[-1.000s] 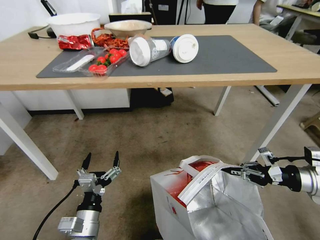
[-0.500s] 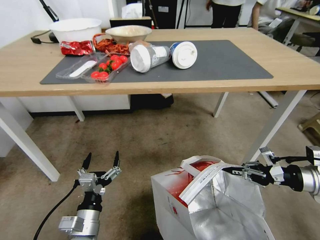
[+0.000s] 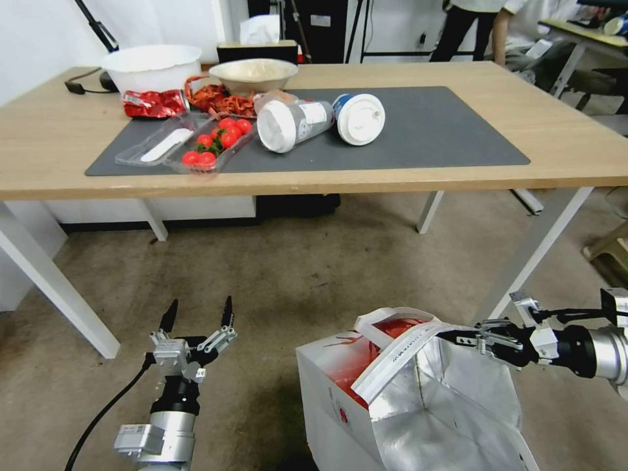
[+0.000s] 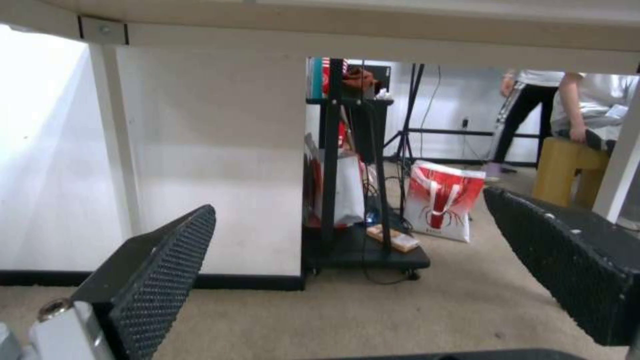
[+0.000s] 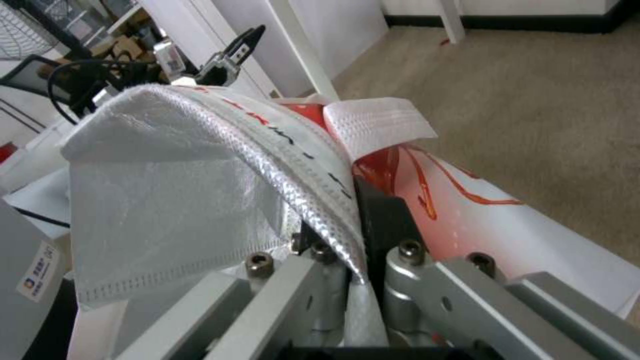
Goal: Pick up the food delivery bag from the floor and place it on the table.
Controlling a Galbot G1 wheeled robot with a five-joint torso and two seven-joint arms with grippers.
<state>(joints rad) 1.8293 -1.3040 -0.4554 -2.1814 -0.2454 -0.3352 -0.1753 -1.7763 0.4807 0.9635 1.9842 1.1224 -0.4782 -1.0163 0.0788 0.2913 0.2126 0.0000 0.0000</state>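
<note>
The red-and-white food delivery bag [image 3: 392,392], foil-lined and cut off by the head view's lower edge, hangs above the carpeted floor [image 3: 294,261] before the table [image 3: 575,140], its white strap [image 5: 320,175] pinched in the closed right gripper [image 3: 451,336], while the left gripper [image 3: 198,316] hovers open beside it.

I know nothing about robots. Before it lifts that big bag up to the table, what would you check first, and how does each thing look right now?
1. Right gripper clamped on the bag's white strap: ok.
2. Bag upright, mouth open: ok.
3. Left gripper open, apart from the bag: ok.
4. Free spot on the table: ok, the mat's right half is bare.
5. Cups and tomato tray away from that spot: ok.
6. Bag's weight and contents: cannot tell.
</note>
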